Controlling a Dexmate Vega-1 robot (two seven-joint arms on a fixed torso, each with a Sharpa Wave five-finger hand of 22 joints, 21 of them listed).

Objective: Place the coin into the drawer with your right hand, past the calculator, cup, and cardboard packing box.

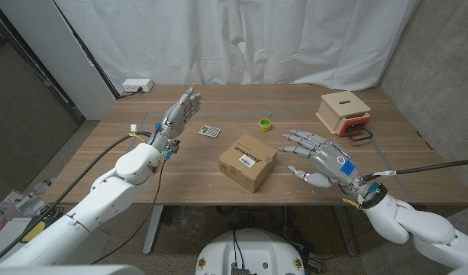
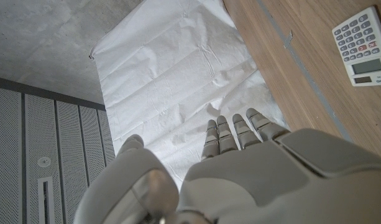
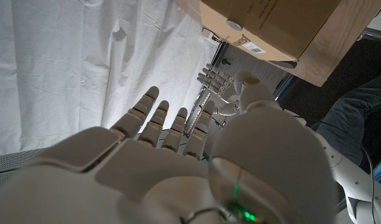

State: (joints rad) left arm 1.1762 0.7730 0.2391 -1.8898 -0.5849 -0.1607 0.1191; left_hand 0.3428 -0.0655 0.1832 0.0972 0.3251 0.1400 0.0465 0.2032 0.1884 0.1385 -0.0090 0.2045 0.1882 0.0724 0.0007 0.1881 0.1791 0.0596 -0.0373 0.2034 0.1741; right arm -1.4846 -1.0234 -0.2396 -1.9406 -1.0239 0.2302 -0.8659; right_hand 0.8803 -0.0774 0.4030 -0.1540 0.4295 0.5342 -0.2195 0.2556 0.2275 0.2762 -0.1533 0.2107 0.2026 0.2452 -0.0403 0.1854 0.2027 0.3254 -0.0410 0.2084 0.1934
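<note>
On wooden table (image 1: pixel 295 103): cardboard box (image 1: pixel 248 161) | behind: white curtain (image 1: pixel 241 38)

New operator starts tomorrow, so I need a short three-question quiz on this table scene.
1. True or false: the right robot hand grips the cardboard box.
2. Which lies nearest the left robot hand? A) calculator B) green cup C) wooden drawer box
3. Fill in: the cardboard box sits between the two robot ____.

Key: 1 false, its fingers are spread beside the box, holding nothing; 2 A; 3 hands.
</note>
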